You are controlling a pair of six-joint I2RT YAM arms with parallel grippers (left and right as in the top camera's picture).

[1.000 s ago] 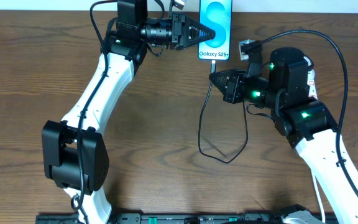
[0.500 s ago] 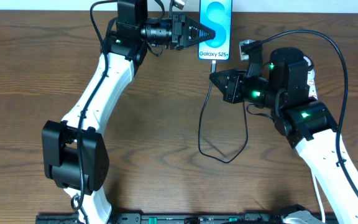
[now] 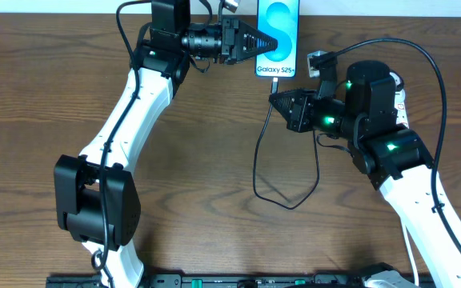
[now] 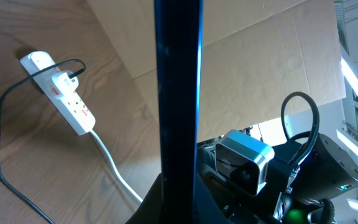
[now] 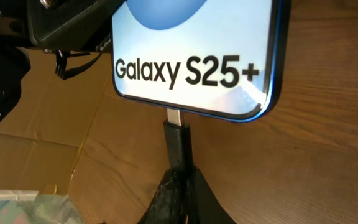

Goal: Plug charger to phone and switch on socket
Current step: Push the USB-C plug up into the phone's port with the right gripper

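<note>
The phone [image 3: 277,36] is held well above the table, screen up, reading "Galaxy S25+". My left gripper [image 3: 261,43] is shut on the phone's left edge; in the left wrist view the phone's dark edge [image 4: 178,93] runs up between the fingers. My right gripper [image 3: 274,98] is shut on the charger connector [image 5: 177,143], whose metal tip sits at the phone's bottom edge [image 5: 191,109]. The black cable [image 3: 256,172] loops down over the table. The socket [image 4: 64,99] is a white power strip with a white plug in it, seen in the left wrist view.
A white cord [image 4: 114,168] trails from the socket. Brown cardboard [image 4: 253,56] lies beyond the table edge. The right arm's body [image 3: 382,136] covers the table's right side in the overhead view.
</note>
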